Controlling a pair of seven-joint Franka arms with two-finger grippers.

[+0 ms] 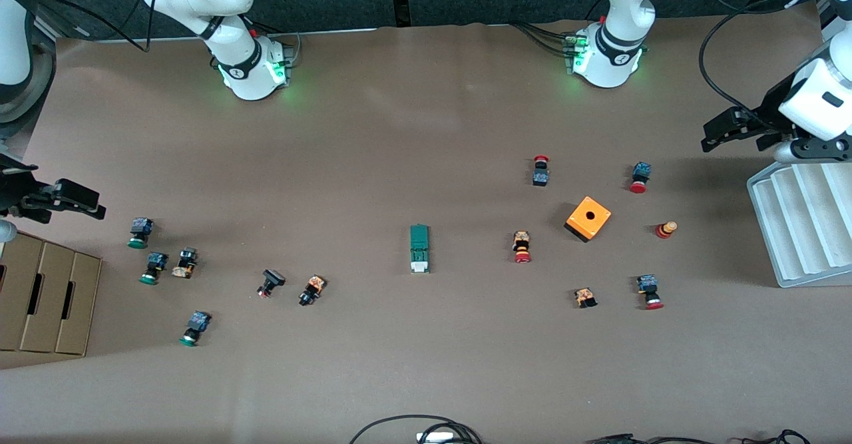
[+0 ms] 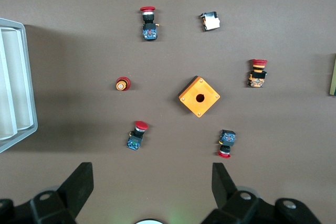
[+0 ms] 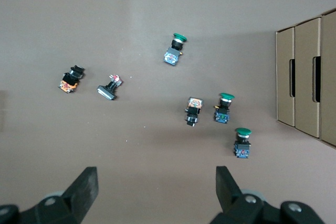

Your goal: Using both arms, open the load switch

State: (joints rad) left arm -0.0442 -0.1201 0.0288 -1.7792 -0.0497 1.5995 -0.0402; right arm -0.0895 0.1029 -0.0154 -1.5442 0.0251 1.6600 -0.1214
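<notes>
The load switch (image 1: 419, 249), a narrow dark green block with a white end, lies flat near the middle of the table, its white end toward the front camera. A thin edge of the load switch (image 2: 333, 74) also shows in the left wrist view. My left gripper (image 1: 708, 140) hangs open in the air at the left arm's end of the table, beside the white tray, with nothing between its fingers (image 2: 79, 184). My right gripper (image 1: 98, 206) hangs open at the right arm's end, above the cardboard boxes' edge, with its fingers (image 3: 86, 184) also empty. Both are well away from the switch.
An orange cube (image 1: 588, 218) with a hole and several red-capped push buttons (image 1: 522, 246) lie toward the left arm's end. Several green-capped buttons (image 1: 139, 232) lie toward the right arm's end. A white ribbed tray (image 1: 799, 231) and cardboard boxes (image 1: 46, 297) stand at the table's ends.
</notes>
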